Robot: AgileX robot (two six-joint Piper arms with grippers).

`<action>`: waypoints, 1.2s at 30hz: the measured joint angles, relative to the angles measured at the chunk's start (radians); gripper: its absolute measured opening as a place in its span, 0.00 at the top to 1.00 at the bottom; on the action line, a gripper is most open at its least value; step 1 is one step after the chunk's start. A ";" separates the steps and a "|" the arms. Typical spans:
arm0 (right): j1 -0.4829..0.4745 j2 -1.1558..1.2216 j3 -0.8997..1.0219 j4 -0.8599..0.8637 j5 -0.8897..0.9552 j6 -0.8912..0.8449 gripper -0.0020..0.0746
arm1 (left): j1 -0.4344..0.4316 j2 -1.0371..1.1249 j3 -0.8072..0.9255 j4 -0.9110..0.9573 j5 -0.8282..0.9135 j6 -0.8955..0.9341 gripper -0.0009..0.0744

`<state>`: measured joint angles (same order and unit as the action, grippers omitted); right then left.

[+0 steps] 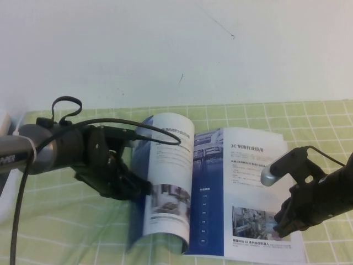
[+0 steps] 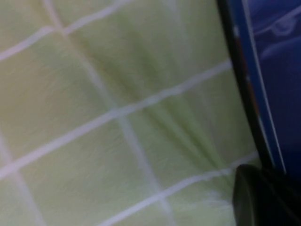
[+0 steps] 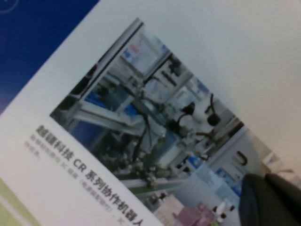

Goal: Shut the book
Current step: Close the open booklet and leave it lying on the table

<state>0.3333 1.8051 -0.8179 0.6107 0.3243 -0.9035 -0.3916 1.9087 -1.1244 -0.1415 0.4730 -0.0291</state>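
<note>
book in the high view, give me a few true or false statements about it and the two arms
1. The book lies fully shut on the cloth. False: it is open, with its left pages raised and curling over.
2. The left gripper is at the book's left side, beside the raised pages. True.
3. The right gripper hangs over bare cloth, far from the book. False: it is at the right-hand page, close to the printed photo.
4. The cloth is green with a pale grid. True.
</note>
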 joint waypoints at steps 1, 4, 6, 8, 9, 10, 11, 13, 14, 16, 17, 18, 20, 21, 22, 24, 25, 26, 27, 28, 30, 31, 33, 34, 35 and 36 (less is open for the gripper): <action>0.000 0.003 0.000 0.006 -0.006 0.000 0.98 | -0.008 0.001 -0.006 -0.070 0.004 0.050 0.99; 0.000 0.005 0.000 0.025 -0.021 0.000 0.98 | -0.063 0.014 -0.034 -0.260 0.049 0.132 0.99; 0.000 0.005 0.000 0.029 -0.023 0.000 0.98 | -0.091 0.025 -0.061 -0.324 0.073 0.160 0.99; 0.000 0.005 0.000 0.033 -0.023 0.000 0.98 | -0.112 0.030 -0.095 -0.384 0.104 0.193 0.99; 0.000 0.005 0.000 0.033 -0.023 0.000 0.98 | -0.120 0.031 -0.115 -0.421 0.117 0.220 0.99; 0.000 0.005 0.000 0.033 -0.023 0.000 0.98 | -0.125 0.031 -0.131 -0.460 0.127 0.252 0.99; 0.000 0.005 0.000 0.033 -0.023 0.000 0.98 | -0.131 0.031 -0.153 -0.507 0.138 0.287 0.99; 0.000 0.006 0.000 0.036 -0.027 0.002 0.98 | -0.147 0.031 -0.193 -0.593 0.155 0.358 0.99; 0.000 0.006 0.000 0.039 -0.027 0.002 0.98 | -0.152 0.031 -0.206 -0.627 0.165 0.386 0.99; 0.000 0.006 0.000 0.039 -0.027 0.000 0.98 | -0.162 0.031 -0.235 -0.698 0.185 0.448 0.99; 0.000 0.006 -0.001 0.039 -0.027 0.000 0.98 | -0.164 0.031 -0.248 -0.730 0.196 0.480 0.99; 0.000 0.003 -0.005 0.027 -0.024 0.000 0.98 | -0.166 0.031 -0.260 -0.754 0.204 0.506 0.99; 0.000 -0.005 -0.018 -0.019 0.002 0.000 0.98 | -0.167 0.031 -0.277 -0.778 0.227 0.544 0.99; 0.000 -0.024 -0.026 -0.048 0.021 0.001 0.98 | -0.167 0.031 -0.282 -0.782 0.230 0.553 0.99; -0.005 -0.041 -0.037 -0.084 0.045 0.009 0.98 | -0.167 0.029 -0.287 -0.782 0.230 0.560 0.99; -0.013 -0.095 -0.066 -0.160 0.086 0.029 0.98 | -0.167 0.018 -0.288 -0.759 0.223 0.566 0.99; -0.018 -0.126 -0.085 -0.205 0.113 0.043 0.98 | -0.167 0.008 -0.288 -0.737 0.219 0.566 0.99; -0.018 -0.151 -0.101 -0.246 0.135 0.056 0.98 | -0.167 -0.002 -0.288 -0.716 0.215 0.568 0.99; -0.018 -0.182 -0.122 -0.303 0.164 0.082 0.98 | -0.167 -0.016 -0.288 -0.684 0.211 0.568 0.99; -0.020 -0.210 -0.143 -0.365 0.192 0.119 0.98 | -0.167 -0.032 -0.289 -0.644 0.208 0.562 0.99; -0.020 -0.263 -0.186 -0.490 0.252 0.212 0.98 | -0.165 -0.062 -0.289 -0.556 0.207 0.526 0.99; -0.020 -0.283 -0.209 -0.551 0.279 0.251 0.98 | -0.158 -0.087 -0.289 -0.498 0.210 0.494 0.99; -0.020 -0.330 -0.249 -0.656 0.352 0.330 0.98 | -0.145 -0.128 -0.289 -0.356 0.225 0.406 0.99; -0.020 -0.353 -0.269 -0.710 0.391 0.369 0.98 | -0.136 -0.152 -0.289 -0.271 0.239 0.349 0.99; -0.020 -0.371 -0.284 -0.750 0.425 0.401 0.98 | -0.128 -0.177 -0.289 -0.196 0.252 0.299 0.99; -0.020 -0.394 -0.301 -0.795 0.467 0.433 0.98 | -0.118 -0.202 -0.289 -0.102 0.274 0.232 0.99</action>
<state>0.3135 1.4111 -1.1189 -0.1843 0.7912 -0.4702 -0.5096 1.7064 -1.4131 -0.2432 0.7473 0.2031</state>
